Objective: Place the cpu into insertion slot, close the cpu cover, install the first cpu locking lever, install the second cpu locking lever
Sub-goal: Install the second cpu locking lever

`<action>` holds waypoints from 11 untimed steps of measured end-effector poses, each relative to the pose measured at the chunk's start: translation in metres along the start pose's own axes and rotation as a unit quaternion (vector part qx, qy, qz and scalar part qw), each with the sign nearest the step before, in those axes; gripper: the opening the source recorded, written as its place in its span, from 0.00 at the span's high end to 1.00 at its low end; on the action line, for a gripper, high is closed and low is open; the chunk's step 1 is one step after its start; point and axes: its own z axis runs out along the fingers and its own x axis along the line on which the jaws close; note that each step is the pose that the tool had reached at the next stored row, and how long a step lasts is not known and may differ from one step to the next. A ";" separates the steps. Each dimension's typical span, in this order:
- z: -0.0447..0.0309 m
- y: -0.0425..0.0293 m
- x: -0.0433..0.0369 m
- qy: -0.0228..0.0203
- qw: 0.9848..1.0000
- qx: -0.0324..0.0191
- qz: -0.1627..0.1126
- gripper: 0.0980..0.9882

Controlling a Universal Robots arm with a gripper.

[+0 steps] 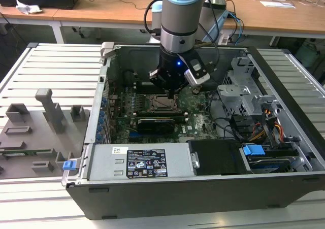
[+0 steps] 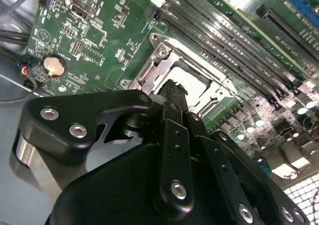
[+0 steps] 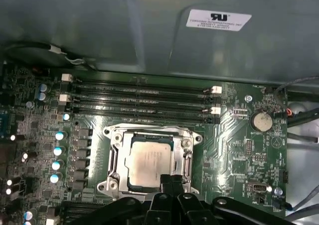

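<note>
Closed fingers over seated cpu, open case on slatted table, desks behind.

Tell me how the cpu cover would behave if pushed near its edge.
The cpu cover looks like a thin metal frame, so it probably flexes slightly. It lies flat around the cpu, so it would likely not slide. Its bare metal looks smooth; the gripper at its edge might slip.

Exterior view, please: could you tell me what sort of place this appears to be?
Probably a lab or office workshop for computer assembly: an open computer case lies on a slatted metal bench, wooden desks stand behind, and a grey fixture tray sits beside the case.
</note>
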 end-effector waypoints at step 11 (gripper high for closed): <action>-0.0021 -0.0255 0.0023 0.000 1.000 -0.008 0.000 0.99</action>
